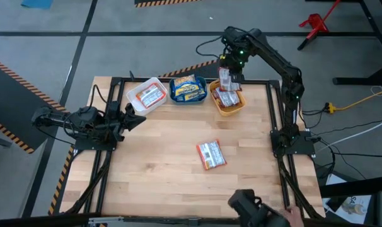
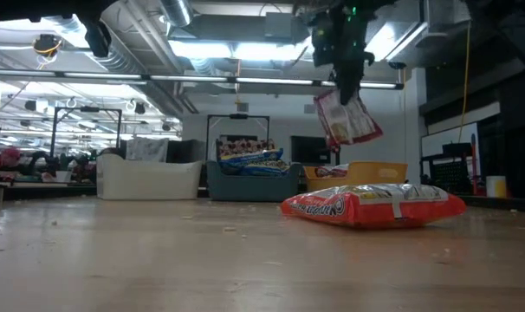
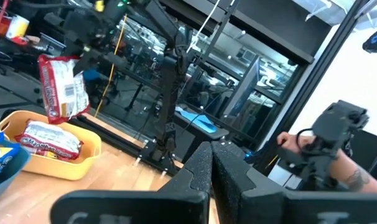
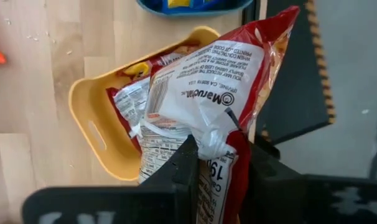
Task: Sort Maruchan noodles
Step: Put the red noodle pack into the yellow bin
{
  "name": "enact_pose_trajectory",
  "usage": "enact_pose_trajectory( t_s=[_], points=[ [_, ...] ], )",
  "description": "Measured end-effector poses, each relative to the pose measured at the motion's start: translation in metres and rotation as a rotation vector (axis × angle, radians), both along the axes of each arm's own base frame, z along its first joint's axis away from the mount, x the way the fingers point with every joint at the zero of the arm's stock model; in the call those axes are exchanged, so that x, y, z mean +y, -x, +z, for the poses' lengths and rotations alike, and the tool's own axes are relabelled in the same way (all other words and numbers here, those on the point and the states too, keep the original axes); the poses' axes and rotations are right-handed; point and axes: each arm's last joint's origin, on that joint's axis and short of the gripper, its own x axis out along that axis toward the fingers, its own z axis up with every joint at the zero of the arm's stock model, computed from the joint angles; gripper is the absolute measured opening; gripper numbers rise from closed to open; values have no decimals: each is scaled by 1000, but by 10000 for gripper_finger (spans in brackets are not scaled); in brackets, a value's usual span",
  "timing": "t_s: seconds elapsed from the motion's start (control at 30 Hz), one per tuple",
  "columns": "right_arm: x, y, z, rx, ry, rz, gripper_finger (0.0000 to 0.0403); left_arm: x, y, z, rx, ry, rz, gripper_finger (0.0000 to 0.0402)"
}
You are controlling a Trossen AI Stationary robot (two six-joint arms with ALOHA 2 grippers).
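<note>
Right wrist view: "Maruchan" on red packet (image 4: 213, 106).

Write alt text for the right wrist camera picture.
The right gripper pinches a red and white plastic noodle packet by its edge, hanging it above a yellow plastic bin that already holds another red packet on the wooden table.

Wooden table (image 1: 166, 170), and along its far edge sit three bins: white bin (image 1: 146, 96), blue bin (image 1: 188, 89), yellow bin (image 1: 229, 101). One red noodle packet (image 1: 211, 154) lies alone mid-table.
</note>
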Motion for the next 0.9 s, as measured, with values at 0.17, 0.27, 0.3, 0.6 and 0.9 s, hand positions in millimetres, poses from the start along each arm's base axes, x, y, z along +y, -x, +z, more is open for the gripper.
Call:
enact_pose_trajectory(
  t_s=[0.17, 0.27, 0.3, 0.6, 0.9],
  points=[
    [20, 0, 18, -1, 71, 32, 56, 0, 0, 0, 2, -19, 4, 0],
    [27, 1, 24, -17, 83, 41, 58, 0, 0, 0, 1, -20, 3, 0],
    [30, 1, 25, -24, 77, 44, 59, 0, 0, 0, 2, -20, 4, 0],
    [48, 3, -20, 101, -79, 141, 60, 0, 0, 0, 2, -21, 3, 0],
    [51, 6, -56, 211, -144, 254, 60, 1, 0, 0, 4, -21, 33, 0]
  ],
)
